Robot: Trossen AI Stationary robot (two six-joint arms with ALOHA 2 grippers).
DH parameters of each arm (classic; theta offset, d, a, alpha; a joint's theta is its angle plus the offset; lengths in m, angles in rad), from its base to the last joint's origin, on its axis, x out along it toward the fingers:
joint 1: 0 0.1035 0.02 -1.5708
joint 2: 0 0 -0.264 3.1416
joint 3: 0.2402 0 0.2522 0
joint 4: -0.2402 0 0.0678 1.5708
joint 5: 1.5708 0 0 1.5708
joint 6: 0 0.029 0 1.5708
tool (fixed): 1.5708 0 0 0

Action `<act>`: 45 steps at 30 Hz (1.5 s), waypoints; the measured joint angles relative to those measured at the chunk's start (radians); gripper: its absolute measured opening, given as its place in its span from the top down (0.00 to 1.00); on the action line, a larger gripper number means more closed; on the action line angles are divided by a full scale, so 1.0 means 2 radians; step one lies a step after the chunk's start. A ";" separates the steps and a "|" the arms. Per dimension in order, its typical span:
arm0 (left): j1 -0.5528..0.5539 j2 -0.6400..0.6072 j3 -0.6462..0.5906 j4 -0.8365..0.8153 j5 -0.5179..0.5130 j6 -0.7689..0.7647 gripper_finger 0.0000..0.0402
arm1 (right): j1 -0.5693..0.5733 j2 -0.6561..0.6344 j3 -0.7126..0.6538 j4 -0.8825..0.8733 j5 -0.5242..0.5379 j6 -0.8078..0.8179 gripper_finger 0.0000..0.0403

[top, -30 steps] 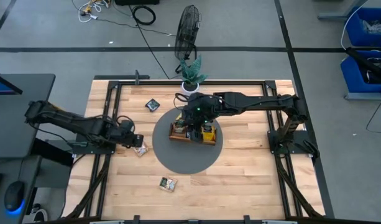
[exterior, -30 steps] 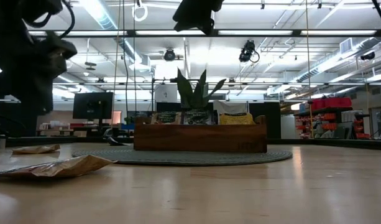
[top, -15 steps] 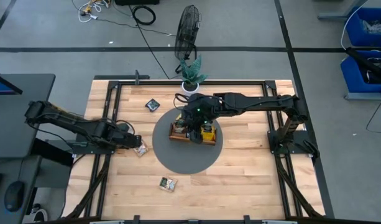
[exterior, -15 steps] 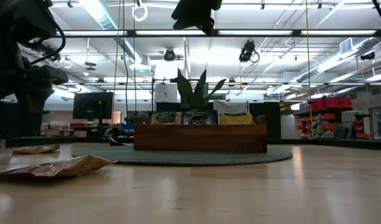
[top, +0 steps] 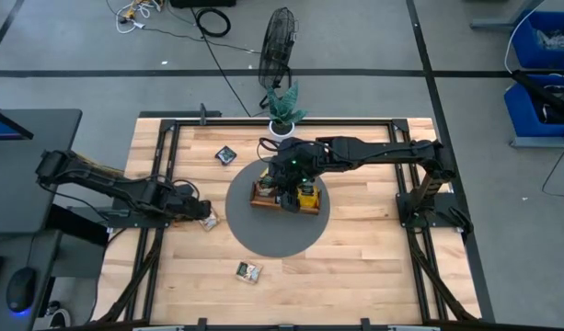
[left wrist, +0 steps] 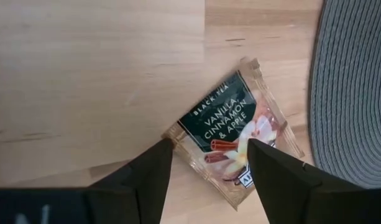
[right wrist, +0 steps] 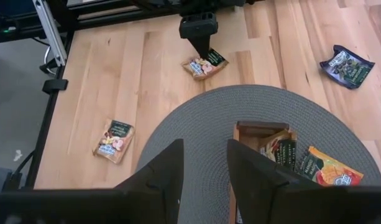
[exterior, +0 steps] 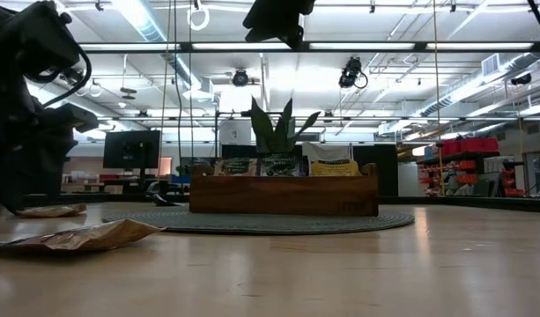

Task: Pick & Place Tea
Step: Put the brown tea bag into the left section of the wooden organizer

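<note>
Jaws: left gripper (left wrist: 206, 165) spread, straddling a vanilla-cinnamon tea sachet (left wrist: 234, 137) lying flat on the table (left wrist: 84, 74) beside the grey mat (left wrist: 355, 87) | right gripper (right wrist: 204, 163) parted, empty, above the wooden tray (right wrist: 255, 130) holding sachets.

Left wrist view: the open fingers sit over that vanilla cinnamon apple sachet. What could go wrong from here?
1. The flat vanilla cinnamon apple tea sachet lies flush on the wooden tabletop; the left gripper, with its jaws open either side of it, may slide over it rather than lift it.
2. The sachet lies close to the grey round woven mat; a push could shove it against the mat's edge.
3. The right gripper hangs above the brown wooden tray, crowding a drop-off.
</note>
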 joint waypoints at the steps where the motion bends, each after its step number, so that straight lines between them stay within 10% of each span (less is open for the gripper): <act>1: 0.000 0.000 -0.001 0.000 0.000 0.000 0.46 | 0.000 0.000 0.000 0.000 0.000 0.000 0.68; 24: 0.039 0.017 -0.010 0.002 0.024 0.091 0.99 | -0.001 0.000 0.000 0.000 0.045 -0.001 0.68; 36: 0.039 0.014 0.056 -0.006 0.009 0.194 0.94 | -0.001 0.000 0.000 0.000 0.045 0.002 0.68; 45: 0.039 0.025 0.056 -0.014 0.001 0.243 0.62 | -0.001 0.000 0.000 0.000 0.045 0.004 0.68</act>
